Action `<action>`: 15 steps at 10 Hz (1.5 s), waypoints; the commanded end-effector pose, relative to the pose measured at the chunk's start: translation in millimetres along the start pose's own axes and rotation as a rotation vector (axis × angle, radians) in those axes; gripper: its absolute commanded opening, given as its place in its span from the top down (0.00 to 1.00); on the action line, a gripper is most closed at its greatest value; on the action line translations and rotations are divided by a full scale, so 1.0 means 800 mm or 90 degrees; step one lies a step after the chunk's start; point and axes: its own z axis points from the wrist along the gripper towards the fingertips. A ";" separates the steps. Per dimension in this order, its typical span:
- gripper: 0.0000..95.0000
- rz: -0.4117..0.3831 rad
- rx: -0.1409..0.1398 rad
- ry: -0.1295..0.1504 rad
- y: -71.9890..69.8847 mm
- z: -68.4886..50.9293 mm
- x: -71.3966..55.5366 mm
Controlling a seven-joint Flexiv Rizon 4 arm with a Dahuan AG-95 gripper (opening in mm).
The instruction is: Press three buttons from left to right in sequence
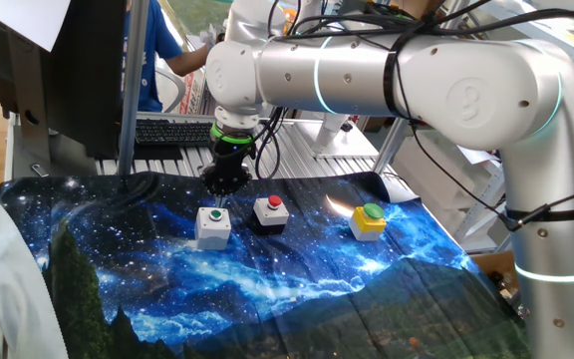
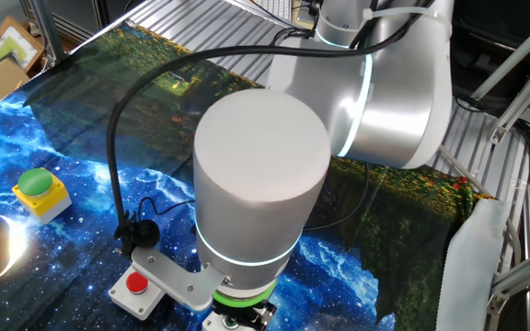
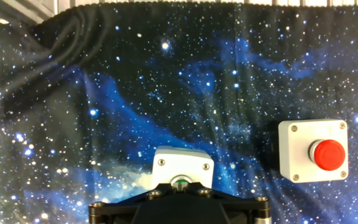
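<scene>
Three buttons stand in a row on the starry blue cloth. The left one is a grey-white box (image 1: 212,227) with a green cap (image 3: 180,181). The middle one is a black-and-white box with a red cap (image 1: 271,211). The right one is a yellow box with a green cap (image 1: 369,220). My gripper (image 1: 220,202) points straight down over the left button, its fingers shut together with nothing held. In the hand view the shut tips (image 3: 179,186) cover part of the green cap. Whether they touch the cap I cannot tell. The red button (image 3: 327,154) lies to the right.
The starry cloth (image 1: 267,289) covers the table. A black keyboard (image 1: 172,131) lies behind it on a metal rack. A person in blue (image 1: 157,50) stands at the back. The big white arm (image 2: 357,83) hangs over the cloth, and a black cable (image 2: 145,211) loops beside the wrist.
</scene>
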 end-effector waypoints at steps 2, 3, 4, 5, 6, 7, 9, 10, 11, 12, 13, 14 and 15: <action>1.00 0.006 -0.001 0.000 0.003 0.005 0.003; 1.00 0.007 -0.001 0.000 0.003 0.006 0.003; 1.00 0.008 -0.001 0.001 0.003 0.006 0.003; 1.00 0.009 -0.001 0.001 0.003 0.006 0.003; 1.00 0.010 0.001 0.003 0.003 0.006 0.003; 1.00 0.011 0.001 0.003 0.003 0.006 0.004; 1.00 0.012 0.001 0.002 0.003 0.008 0.005; 1.00 0.012 0.000 0.000 0.003 0.010 0.006; 1.00 0.015 -0.002 0.000 0.002 0.012 0.008; 1.00 0.014 -0.002 0.001 0.002 0.011 0.008; 1.00 0.015 -0.002 0.000 0.002 0.011 0.007; 1.00 0.016 -0.002 0.000 0.002 0.011 0.007; 1.00 0.016 -0.002 0.001 0.001 0.010 0.006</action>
